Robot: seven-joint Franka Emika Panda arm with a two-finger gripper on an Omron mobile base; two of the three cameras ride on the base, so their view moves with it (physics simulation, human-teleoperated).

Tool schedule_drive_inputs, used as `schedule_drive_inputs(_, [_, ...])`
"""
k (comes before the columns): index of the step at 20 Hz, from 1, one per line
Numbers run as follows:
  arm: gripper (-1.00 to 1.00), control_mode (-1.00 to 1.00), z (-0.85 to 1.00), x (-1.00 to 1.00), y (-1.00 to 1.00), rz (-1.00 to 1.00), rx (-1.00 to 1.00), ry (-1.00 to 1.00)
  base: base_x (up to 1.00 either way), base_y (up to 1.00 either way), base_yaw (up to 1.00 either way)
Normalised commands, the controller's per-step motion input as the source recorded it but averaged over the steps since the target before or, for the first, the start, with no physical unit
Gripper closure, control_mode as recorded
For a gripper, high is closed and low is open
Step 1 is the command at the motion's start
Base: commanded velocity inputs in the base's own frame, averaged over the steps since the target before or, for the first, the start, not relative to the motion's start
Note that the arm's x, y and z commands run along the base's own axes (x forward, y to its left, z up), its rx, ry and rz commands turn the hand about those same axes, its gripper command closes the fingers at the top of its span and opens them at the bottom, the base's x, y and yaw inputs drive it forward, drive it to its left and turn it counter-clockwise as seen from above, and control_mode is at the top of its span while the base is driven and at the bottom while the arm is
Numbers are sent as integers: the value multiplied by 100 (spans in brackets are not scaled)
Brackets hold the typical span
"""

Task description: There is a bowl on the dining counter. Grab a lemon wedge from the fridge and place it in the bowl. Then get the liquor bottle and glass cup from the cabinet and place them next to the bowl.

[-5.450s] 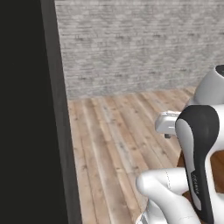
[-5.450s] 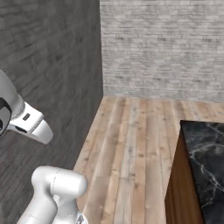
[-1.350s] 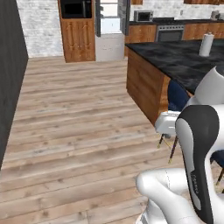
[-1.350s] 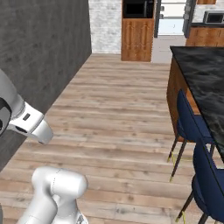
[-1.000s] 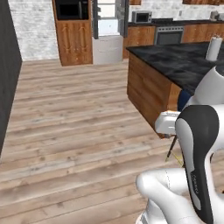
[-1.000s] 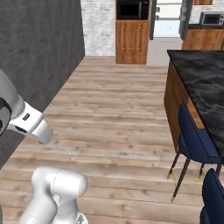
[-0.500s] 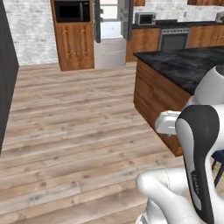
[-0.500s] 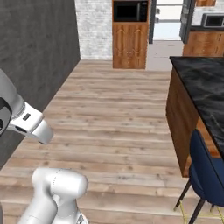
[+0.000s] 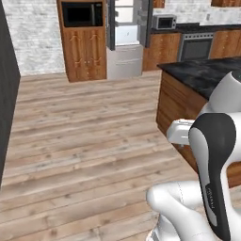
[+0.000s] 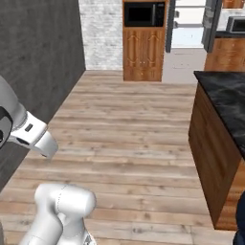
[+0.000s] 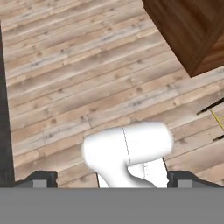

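The fridge [image 9: 125, 56] stands at the far wall, light grey, its upper doors swung open on a pale interior; it also shows in the right base view [image 10: 190, 33]. The dining counter [image 9: 203, 74] with its black marble top and brown wood side lies to the right [image 10: 225, 98]. The bowl, lemon wedge, liquor bottle and glass cup are out of view. My gripper [image 11: 112, 180] hangs over the plank floor, open, with its two dark fingertips [image 11: 41, 179] far apart and nothing held.
A wooden cabinet with a black built-in microwave [image 9: 82, 15] stands left of the fridge. A dark grey wall [image 10: 38, 57] runs along the left. A stove [image 9: 195, 47] and a small microwave [image 9: 164, 22] sit at the back right. Open wooden floor [image 9: 84, 141] stretches ahead.
The whole picture has shifted, so the base has moved: fridge and cabinet appear larger and nearer, and the blue chairs have slid out to the right. The gripper stays open.
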Motion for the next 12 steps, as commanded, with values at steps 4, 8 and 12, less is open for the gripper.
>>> schedule_drive_inputs(4, [-100,100,0,0,0,0,0,0,100,44,-3])
schedule_drive_inputs(8, [-100,100,0,0,0,0,0,0,100,46,-4])
schedule_drive_inputs(12, [-100,100,0,0,0,0,0,0,100,47,-7])
